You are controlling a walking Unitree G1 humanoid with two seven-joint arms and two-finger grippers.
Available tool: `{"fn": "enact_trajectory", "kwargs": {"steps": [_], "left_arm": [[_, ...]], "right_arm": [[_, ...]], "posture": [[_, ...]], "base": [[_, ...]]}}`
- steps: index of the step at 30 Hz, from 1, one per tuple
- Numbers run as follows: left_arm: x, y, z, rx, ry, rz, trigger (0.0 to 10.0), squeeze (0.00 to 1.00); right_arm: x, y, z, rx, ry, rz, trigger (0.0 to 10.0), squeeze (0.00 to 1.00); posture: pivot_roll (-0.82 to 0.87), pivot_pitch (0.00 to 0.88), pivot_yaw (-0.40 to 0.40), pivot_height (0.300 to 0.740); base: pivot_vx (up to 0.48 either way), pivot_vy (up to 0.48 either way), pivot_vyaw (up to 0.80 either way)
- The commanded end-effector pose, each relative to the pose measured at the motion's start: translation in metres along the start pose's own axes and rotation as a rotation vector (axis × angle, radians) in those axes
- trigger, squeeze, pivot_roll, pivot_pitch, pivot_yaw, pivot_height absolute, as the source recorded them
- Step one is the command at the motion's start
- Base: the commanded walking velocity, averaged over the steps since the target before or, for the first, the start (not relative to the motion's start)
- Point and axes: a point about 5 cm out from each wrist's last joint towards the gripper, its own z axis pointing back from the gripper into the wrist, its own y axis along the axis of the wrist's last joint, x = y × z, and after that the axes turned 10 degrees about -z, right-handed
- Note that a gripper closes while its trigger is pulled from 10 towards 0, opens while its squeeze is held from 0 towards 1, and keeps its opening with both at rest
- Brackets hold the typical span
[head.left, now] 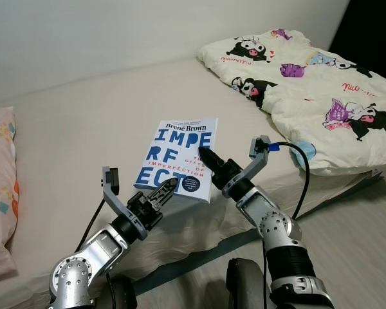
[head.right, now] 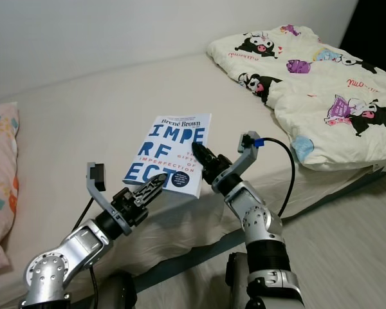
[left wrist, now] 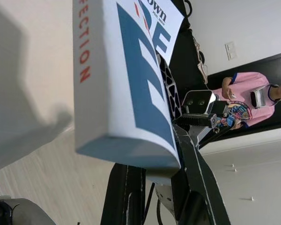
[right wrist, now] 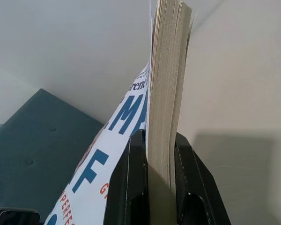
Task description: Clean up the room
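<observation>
The right gripper (head.left: 206, 156) clenches the book (head.left: 179, 158) just above the bed (head.left: 83, 141), the left gripper (head.left: 167, 190) grips its near corner too, so stowing it remains, I judge.

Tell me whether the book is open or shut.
Shut. The book shows its whole front cover, and the right wrist view shows its page block pressed together, clamped between the right gripper fingers.

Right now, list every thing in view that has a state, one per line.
book: closed, front cover up, its near end lifted off the bed
right gripper: shut on the book's page edge
left gripper: at the book's near corner, grip unclear
blanket: rumpled, heaped on the bed
pillow: lying flat on the bed
</observation>
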Motion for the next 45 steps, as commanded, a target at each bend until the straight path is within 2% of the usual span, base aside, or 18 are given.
{"fn": "enact_trajectory", "kwargs": {"steps": [1, 2, 4, 5, 10, 11, 12, 22, 24, 27, 32, 37, 38, 45], "left_arm": [[0.006, 0.005, -0.005, 0.035, -0.047, 0.012, 0.0, 0.00], [0.005, 0.007, -0.005, 0.054, -0.044, 0.030, 0.0, 0.00], [0.005, 0.008, -0.006, 0.059, -0.043, 0.035, 0.0, 0.00], [0.006, 0.009, -0.007, 0.072, -0.048, 0.050, 0.0, 0.00], [0.010, 0.014, -0.010, 0.113, -0.066, 0.100, 0.0, 0.00], [0.011, 0.016, -0.012, 0.130, -0.072, 0.117, 0.0, 0.00], [0.012, 0.019, -0.013, 0.146, -0.078, 0.133, 0.0, 0.00], [0.015, 0.022, -0.018, 0.160, -0.110, 0.158, 0.0, 0.00], [0.018, 0.020, -0.018, 0.148, -0.124, 0.165, 0.0, 0.00], [0.019, 0.019, -0.018, 0.143, -0.129, 0.165, 0.0, 0.00], [0.020, 0.015, -0.017, 0.106, -0.132, 0.156, 0.0, 0.00], [0.019, 0.015, -0.017, 0.102, -0.126, 0.156, 0.0, 0.00], [0.019, 0.015, -0.017, 0.102, -0.126, 0.154, 0.0, 0.00], [0.018, 0.014, -0.017, 0.095, -0.125, 0.151, 0.0, 0.00]], "right_arm": [[0.000, -0.010, -0.002, -0.044, -0.018, 0.014, 10.0, 0.00], [0.000, -0.010, -0.003, -0.044, -0.022, 0.011, 10.0, 0.97], [0.000, -0.010, -0.003, -0.044, -0.023, 0.010, 10.0, 0.97], [0.001, -0.011, -0.002, -0.045, -0.024, 0.003, 10.0, 1.00], [0.003, -0.013, -0.003, -0.057, -0.049, -0.002, 10.0, 1.00], [0.004, -0.014, -0.003, -0.062, -0.057, -0.004, 10.0, 0.38], [0.004, -0.015, -0.003, -0.067, -0.059, -0.016, 10.0, 0.00], [0.005, -0.018, -0.004, -0.070, -0.060, -0.067, 10.0, 0.00], [0.005, -0.014, -0.007, -0.038, -0.058, -0.145, 10.0, 0.00], [0.005, -0.012, -0.008, -0.027, -0.054, -0.165, 10.0, 0.00], [-0.002, -0.006, -0.015, -0.003, -0.015, -0.259, 10.0, 0.00], [-0.010, -0.005, -0.018, -0.034, 0.033, -0.302, 9.7, 0.00], [-0.010, -0.007, -0.018, -0.048, 0.035, -0.297, 0.0, 0.00], [-0.009, -0.012, -0.015, -0.076, 0.048, -0.299, 0.0, 0.00]], "posture": [[-0.06, 0.139, 0.016, 0.558], [-0.06, 0.138, 0.015, 0.558], [-0.06, 0.138, 0.015, 0.558], [-0.06, 0.137, 0.015, 0.558], [-0.06, 0.135, 0.016, 0.558], [-0.06, 0.135, 0.018, 0.558], [-0.06, 0.135, 0.018, 0.558], [-0.06, 0.132, 0.019, 0.558], [-0.06, 0.130, 0.020, 0.558], [-0.06, 0.130, 0.020, 0.558], [-0.05, 0.129, 0.019, 0.558], [-0.05, 0.128, 0.019, 0.558], [-0.05, 0.129, 0.019, 0.558], [-0.06, 0.129, 0.020, 0.558]], "base": [[0.000, 0.000, 0.00], [0.000, 0.000, 0.00], [0.000, 0.000, 0.00], [0.000, 0.000, 0.00], [0.000, 0.000, 0.00], [0.000, 0.000, 0.00], [0.000, 0.000, 0.00], [0.000, 0.000, 0.00], [0.000, 0.000, 0.00], [0.000, 0.000, 0.00], [0.000, 0.000, 0.00], [0.000, 0.000, 0.00], [0.000, 0.000, 0.00], [0.000, 0.000, 0.00]]}}
